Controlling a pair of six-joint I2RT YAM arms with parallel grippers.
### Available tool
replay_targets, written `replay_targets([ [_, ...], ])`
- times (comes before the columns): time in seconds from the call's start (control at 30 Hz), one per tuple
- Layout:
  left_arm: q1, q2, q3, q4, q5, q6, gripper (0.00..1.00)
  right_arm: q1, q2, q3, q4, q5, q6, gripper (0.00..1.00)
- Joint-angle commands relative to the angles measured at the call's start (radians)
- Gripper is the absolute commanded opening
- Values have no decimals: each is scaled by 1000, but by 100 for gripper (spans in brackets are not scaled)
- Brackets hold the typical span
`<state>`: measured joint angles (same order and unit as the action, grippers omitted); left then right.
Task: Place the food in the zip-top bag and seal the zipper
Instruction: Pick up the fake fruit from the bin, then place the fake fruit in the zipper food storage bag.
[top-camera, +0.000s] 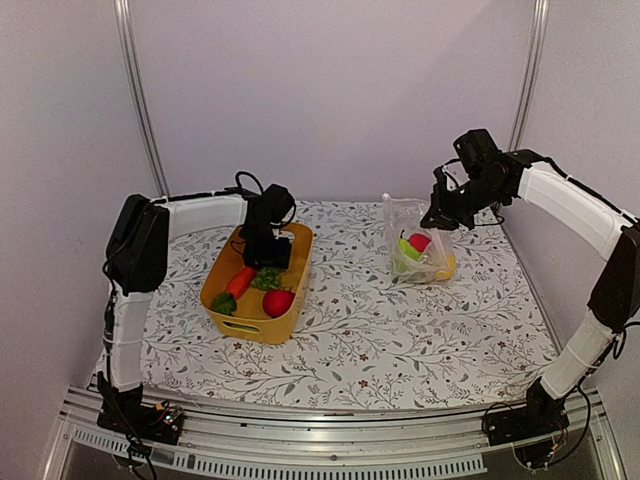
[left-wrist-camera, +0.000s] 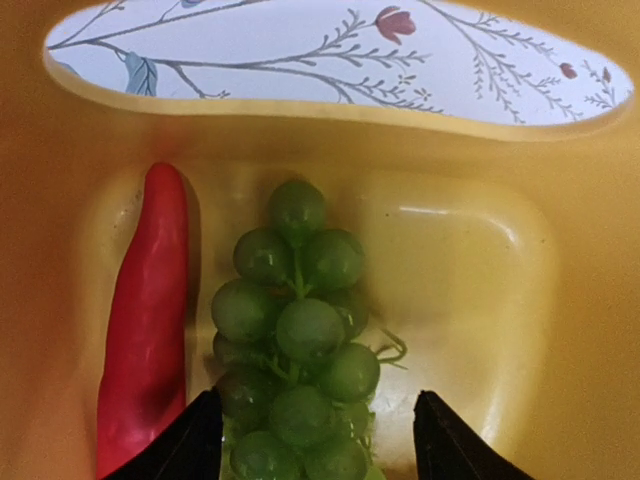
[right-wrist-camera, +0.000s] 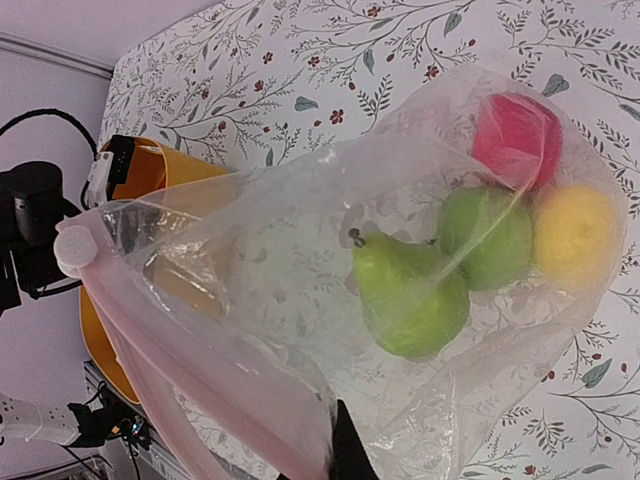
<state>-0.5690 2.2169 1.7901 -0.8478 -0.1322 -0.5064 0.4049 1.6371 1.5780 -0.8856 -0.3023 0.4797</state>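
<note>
Left gripper (left-wrist-camera: 318, 405): jaws apart, down inside the yellow basket (left-wrist-camera: 480, 300), one finger on each side of the green grape bunch (left-wrist-camera: 295, 320) (the right finger stands clear of it).
Crowding it: a long red piece (left-wrist-camera: 150, 300) lies just beside the grapes, and the basket wall is close ahead.
Right gripper (top-camera: 440, 215): clenched on the zip-top bag (right-wrist-camera: 300, 250), holding its top edge up above the floral table (top-camera: 400, 340).
In the bag: green pear (right-wrist-camera: 405, 295), green ball (right-wrist-camera: 490, 235), red ball (right-wrist-camera: 515, 140), yellow ball (right-wrist-camera: 575, 235).
Top view only: a red round piece (top-camera: 278, 302) at the basket's near end.
Right wrist only: the bag's mouth gapes open.

Floral table (top-camera: 400, 340) w/ yellow basket (top-camera: 250, 326) & zip-top bag (top-camera: 396, 211) on it.
</note>
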Motion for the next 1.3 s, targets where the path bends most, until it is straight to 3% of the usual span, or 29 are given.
replay_targets([
  [0.0,7,34,27,-66,-23,-9,65,3,-33,-6,22,-7,8,0],
  [0.2,9,63,35,-84,-23,-7,65,3,-20,-7,35,-24,12,0],
  [0.6,10,-103,-14,-8,-5,7,32,5,12,10,34,-31,6,0],
  [0.93,9,-332,-33,43,27,-15,30,11,32,51,-5,-13,-14,0],
  [1.27,-26,-521,-49,258,158,-14,22,48,62,97,-18,-19,-12,0],
])
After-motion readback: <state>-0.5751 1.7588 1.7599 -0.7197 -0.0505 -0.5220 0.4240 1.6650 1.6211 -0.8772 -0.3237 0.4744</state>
